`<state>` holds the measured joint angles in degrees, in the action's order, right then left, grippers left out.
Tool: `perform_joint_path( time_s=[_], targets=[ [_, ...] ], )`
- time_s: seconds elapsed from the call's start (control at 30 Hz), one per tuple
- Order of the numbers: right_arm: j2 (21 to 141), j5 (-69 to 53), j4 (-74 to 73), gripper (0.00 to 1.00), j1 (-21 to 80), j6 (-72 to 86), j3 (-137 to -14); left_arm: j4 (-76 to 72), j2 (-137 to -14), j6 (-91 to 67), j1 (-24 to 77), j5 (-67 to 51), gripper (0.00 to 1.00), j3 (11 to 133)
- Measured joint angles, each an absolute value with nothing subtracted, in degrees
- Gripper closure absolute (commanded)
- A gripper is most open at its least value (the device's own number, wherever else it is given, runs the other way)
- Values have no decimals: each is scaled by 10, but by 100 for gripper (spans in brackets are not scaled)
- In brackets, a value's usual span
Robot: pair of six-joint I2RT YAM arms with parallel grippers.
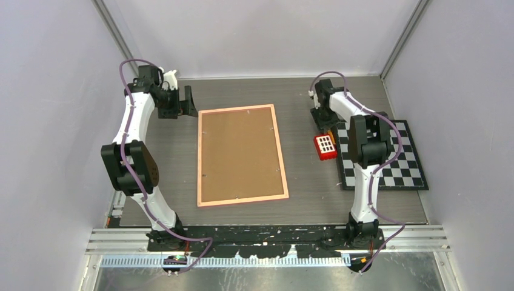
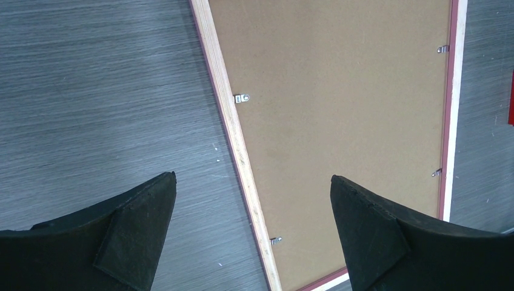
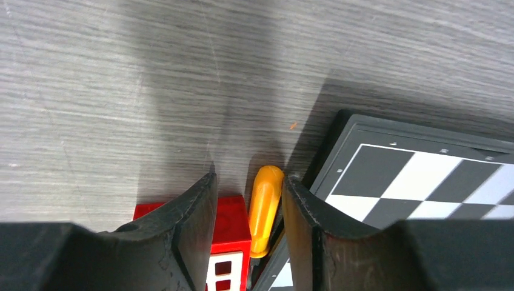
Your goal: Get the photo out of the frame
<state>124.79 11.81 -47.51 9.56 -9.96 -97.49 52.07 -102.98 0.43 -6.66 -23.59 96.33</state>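
The frame [image 1: 241, 154] lies face down in the middle of the table, its brown fibreboard back up inside a thin pink border. The photo is hidden under that back. In the left wrist view the frame's back [image 2: 339, 109] shows small metal clips [image 2: 241, 98] along its edges. My left gripper [image 1: 183, 104] hangs open and empty just off the frame's far left corner, and its jaws [image 2: 252, 176] straddle the frame's left edge from above. My right gripper [image 1: 321, 123] is away from the frame at the far right, its jaws [image 3: 250, 177] a little apart, gripping nothing.
A red block with a white grid [image 1: 325, 146] lies right of the frame. An orange tool handle [image 3: 265, 206] lies between the red block [image 3: 233, 230] and a black-and-white checkerboard [image 1: 394, 163], under my right jaws. Walls close in on three sides.
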Motion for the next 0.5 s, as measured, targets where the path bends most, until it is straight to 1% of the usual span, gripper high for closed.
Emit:
perform_joint_path(
  time_s=[0.27, 0.5],
  targets=[
    [1247, -13, -511, 53, 85, -62, -973, 521, -1037, -7, -67, -236, 0, 964],
    [1228, -54, -516, 46, 90, -51, -943, 521, -1039, -14, -67, -241, 0, 964]
  ],
)
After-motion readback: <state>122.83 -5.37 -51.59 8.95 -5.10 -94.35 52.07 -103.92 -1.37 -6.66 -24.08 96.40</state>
